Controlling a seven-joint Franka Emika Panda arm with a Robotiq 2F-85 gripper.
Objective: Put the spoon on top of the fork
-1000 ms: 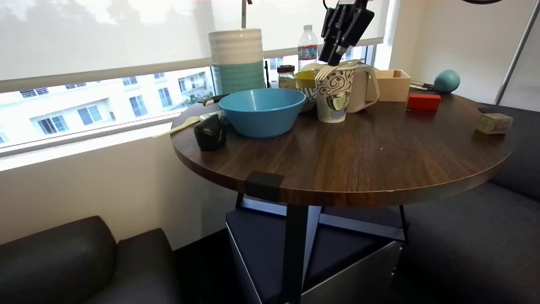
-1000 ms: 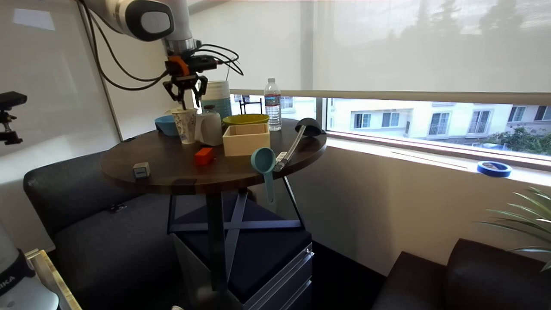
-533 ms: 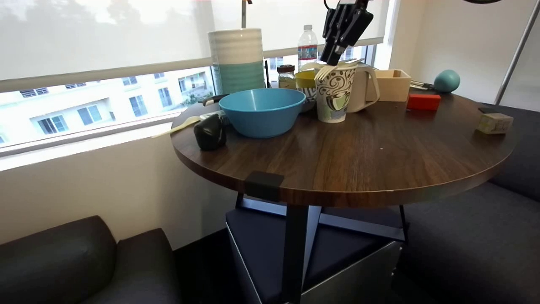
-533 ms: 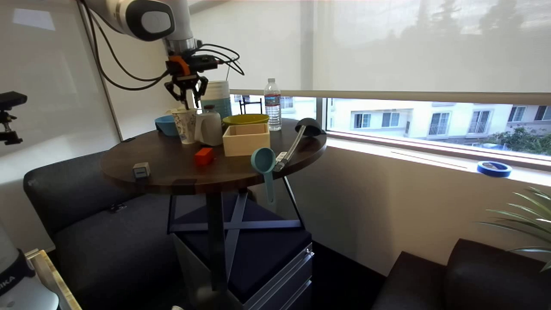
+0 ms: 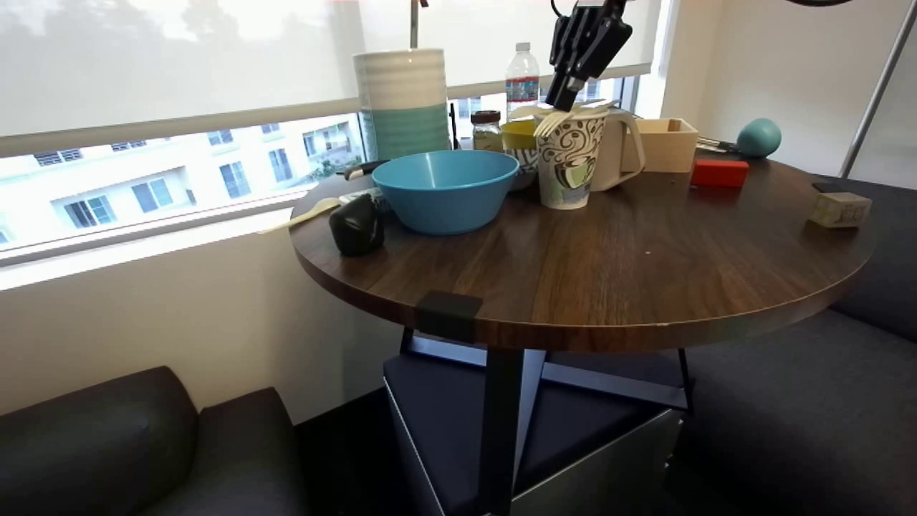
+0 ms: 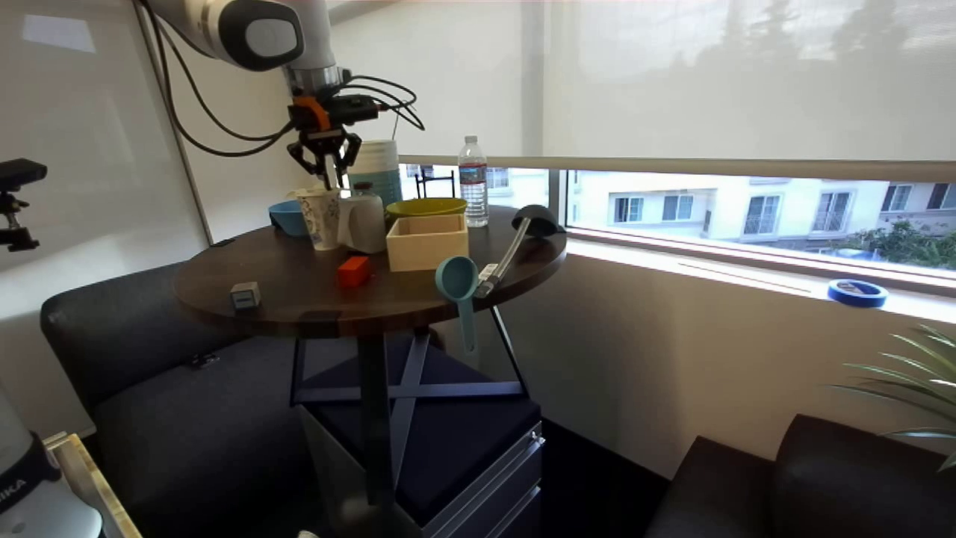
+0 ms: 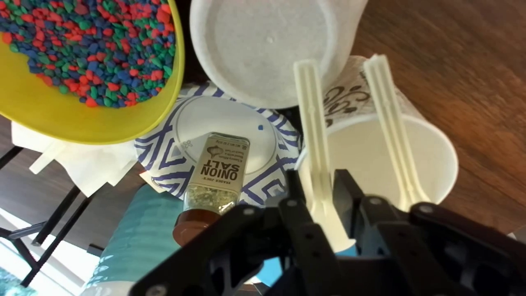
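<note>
Right of the wrist view's centre, the spoon (image 7: 318, 156) was flanked by narrow-set fingers (image 7: 344, 189); clamping could not be told. By a sideways drag, the fork (image 7: 392, 131) across the cup (image 7: 357, 152) could be dislodged.

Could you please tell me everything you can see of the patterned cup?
The cup looks like paper: white, with dark swirls and a green cup motif printed outside, and plain inside. It narrows towards its base and stands upright on the brown table, mouth up. The fork appears to rest across its rim; the spoon crosses over one side. Close by is a pale handled container; whether they touch is unclear.
</note>
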